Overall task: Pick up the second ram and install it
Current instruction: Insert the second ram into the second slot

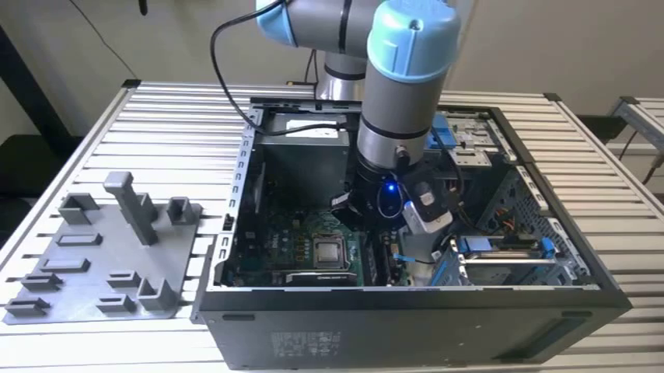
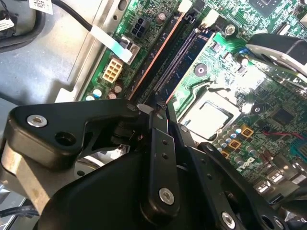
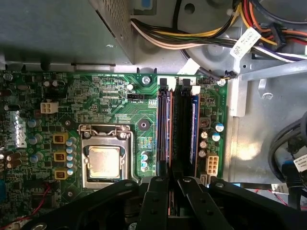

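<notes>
First wrist view, claw (image 3: 173,191) over motherboard (image 3: 110,100), cables (image 3: 192,33) near

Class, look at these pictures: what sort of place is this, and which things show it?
Probably a robotics lab or test bench for computer assembly: a robot arm reaches into an open computer case on a slatted metal table, beside a grey parts tray.

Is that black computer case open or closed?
Open. The black metal computer case lies with its side panel off; the green motherboard shows, and the robot arm reaches in.
</notes>
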`<state>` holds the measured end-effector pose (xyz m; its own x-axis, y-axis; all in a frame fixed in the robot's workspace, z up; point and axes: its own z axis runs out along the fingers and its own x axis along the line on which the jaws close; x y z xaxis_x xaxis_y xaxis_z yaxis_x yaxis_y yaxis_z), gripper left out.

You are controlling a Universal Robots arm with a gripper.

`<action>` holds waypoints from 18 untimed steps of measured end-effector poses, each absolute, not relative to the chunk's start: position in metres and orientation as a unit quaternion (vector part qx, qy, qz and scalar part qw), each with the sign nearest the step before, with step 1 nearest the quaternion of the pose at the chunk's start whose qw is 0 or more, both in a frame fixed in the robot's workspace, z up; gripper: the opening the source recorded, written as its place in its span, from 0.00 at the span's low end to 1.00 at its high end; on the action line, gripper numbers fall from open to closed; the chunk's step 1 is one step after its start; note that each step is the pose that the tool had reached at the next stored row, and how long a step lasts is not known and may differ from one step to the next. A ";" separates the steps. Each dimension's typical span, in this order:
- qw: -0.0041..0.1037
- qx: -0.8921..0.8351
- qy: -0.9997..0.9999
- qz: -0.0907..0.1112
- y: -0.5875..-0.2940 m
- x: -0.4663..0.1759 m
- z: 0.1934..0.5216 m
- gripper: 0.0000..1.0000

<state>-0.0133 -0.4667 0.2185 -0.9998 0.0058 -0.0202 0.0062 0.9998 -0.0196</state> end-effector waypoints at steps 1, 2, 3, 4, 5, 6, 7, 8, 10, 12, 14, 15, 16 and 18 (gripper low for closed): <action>0.010 0.003 1.000 -0.010 -0.467 -0.013 0.218 0.14; 0.010 0.003 1.000 -0.010 -0.467 -0.013 0.218 0.14; 0.010 0.003 1.000 -0.010 -0.467 -0.013 0.218 0.14; 0.010 0.003 1.000 -0.010 -0.467 -0.013 0.218 0.14; 0.010 0.003 1.000 -0.010 -0.467 -0.013 0.218 0.14; 0.010 0.003 1.000 -0.010 -0.467 -0.013 0.218 0.14; 0.010 0.003 1.000 -0.010 -0.467 -0.013 0.218 0.14; 0.010 0.003 1.000 -0.010 -0.467 -0.013 0.218 0.14; 0.010 0.003 1.000 -0.010 -0.467 -0.013 0.218 0.14; 0.010 0.003 1.000 -0.010 -0.467 -0.013 0.218 0.14; 0.010 0.005 1.000 -0.010 -0.467 -0.013 0.218 0.14; 0.010 0.006 1.000 -0.010 -0.467 -0.013 0.218 0.14; 0.010 0.008 1.000 -0.010 -0.467 -0.013 0.218 0.14; 0.010 0.010 1.000 -0.010 -0.467 -0.013 0.218 0.14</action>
